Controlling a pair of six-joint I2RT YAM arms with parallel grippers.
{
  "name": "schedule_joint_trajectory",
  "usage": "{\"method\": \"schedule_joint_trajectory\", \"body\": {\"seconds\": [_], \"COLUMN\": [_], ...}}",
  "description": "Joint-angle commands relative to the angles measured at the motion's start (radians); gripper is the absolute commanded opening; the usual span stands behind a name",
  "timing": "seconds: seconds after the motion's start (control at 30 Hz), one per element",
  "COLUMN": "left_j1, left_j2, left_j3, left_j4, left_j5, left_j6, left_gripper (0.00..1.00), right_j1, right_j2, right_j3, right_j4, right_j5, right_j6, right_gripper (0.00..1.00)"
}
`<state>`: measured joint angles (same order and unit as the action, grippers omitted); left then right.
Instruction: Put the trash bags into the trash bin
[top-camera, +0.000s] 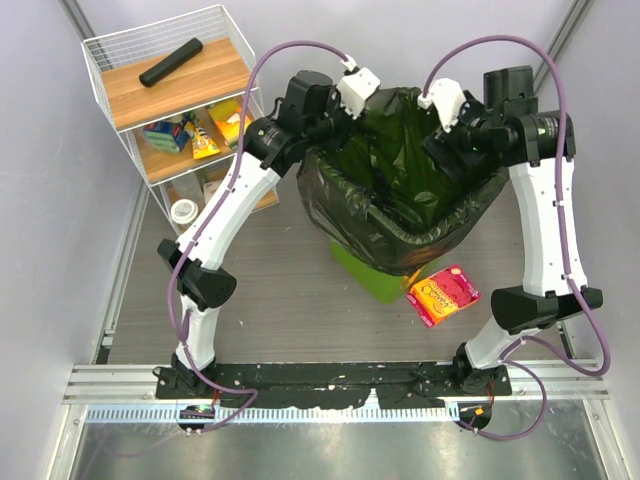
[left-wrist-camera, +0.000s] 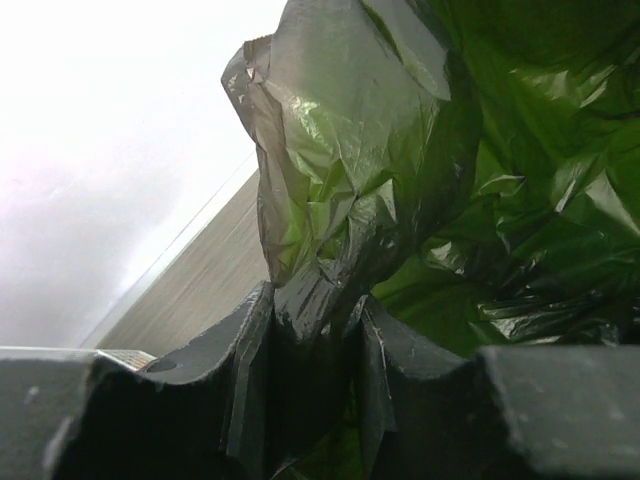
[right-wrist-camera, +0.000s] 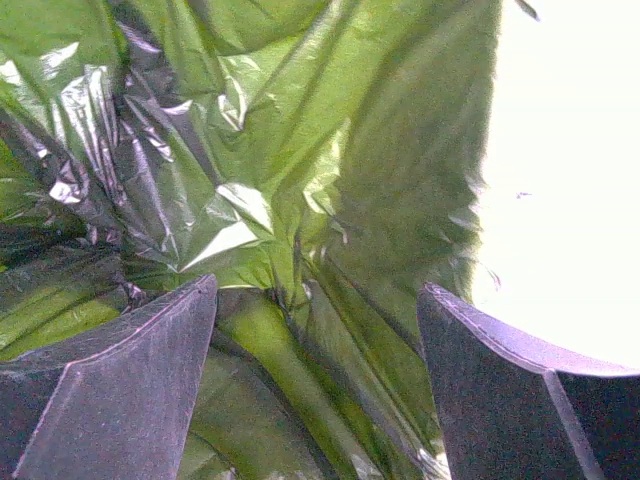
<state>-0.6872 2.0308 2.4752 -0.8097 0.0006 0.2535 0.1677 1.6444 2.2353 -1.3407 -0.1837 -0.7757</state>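
The black trash bag (top-camera: 345, 215) is spread open over the lime-green trash bin (top-camera: 372, 277), covering all but a low part of the bin's front wall. My left gripper (top-camera: 338, 122) is at the bag's back-left rim. In the left wrist view it (left-wrist-camera: 318, 330) is partly open, with a gathered fold of the bag (left-wrist-camera: 340, 200) between the fingers. My right gripper (top-camera: 447, 140) hangs at the back-right rim, jaws wide. In the right wrist view it (right-wrist-camera: 315, 300) is open, with the film of the bag (right-wrist-camera: 250, 180) lying between and beyond the fingers and no pinch showing.
A white wire shelf (top-camera: 113, 82) stands at the back left with a rolled black cylinder (top-camera: 170, 62) on top and small items below. A tape roll (top-camera: 183, 211) lies by its foot. A red snack packet (top-camera: 444, 294) lies right of the bin.
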Motion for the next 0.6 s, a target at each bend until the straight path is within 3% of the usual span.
{"method": "schedule_joint_trajectory", "body": {"seconds": [0.0, 0.13, 0.2, 0.27, 0.57], "left_j1": [0.041, 0.064, 0.081, 0.100, 0.146], "left_j2": [-0.011, -0.021, -0.026, -0.032, -0.055], "left_j3": [0.039, 0.033, 0.025, 0.019, -0.004], "left_j4": [-0.029, -0.037, -0.040, -0.042, -0.100], "left_j5": [0.030, 0.053, 0.059, 0.081, 0.199], "left_j6": [-0.074, -0.111, -0.128, -0.148, -0.164], "left_gripper": [0.44, 0.75, 0.83, 0.87, 0.92], "right_j1": [-0.053, -0.094, -0.106, -0.120, -0.146], "right_j2": [-0.035, -0.051, -0.058, -0.067, -0.078], "right_j3": [0.027, 0.014, 0.004, 0.004, 0.036], "right_j4": [0.066, 0.074, 0.074, 0.075, 0.087], "right_j5": [-0.042, -0.069, -0.072, -0.076, -0.079], "right_j6": [0.087, 0.095, 0.092, 0.092, 0.119], "right_gripper": [0.85, 0.85, 0.85, 0.85, 0.85]}}
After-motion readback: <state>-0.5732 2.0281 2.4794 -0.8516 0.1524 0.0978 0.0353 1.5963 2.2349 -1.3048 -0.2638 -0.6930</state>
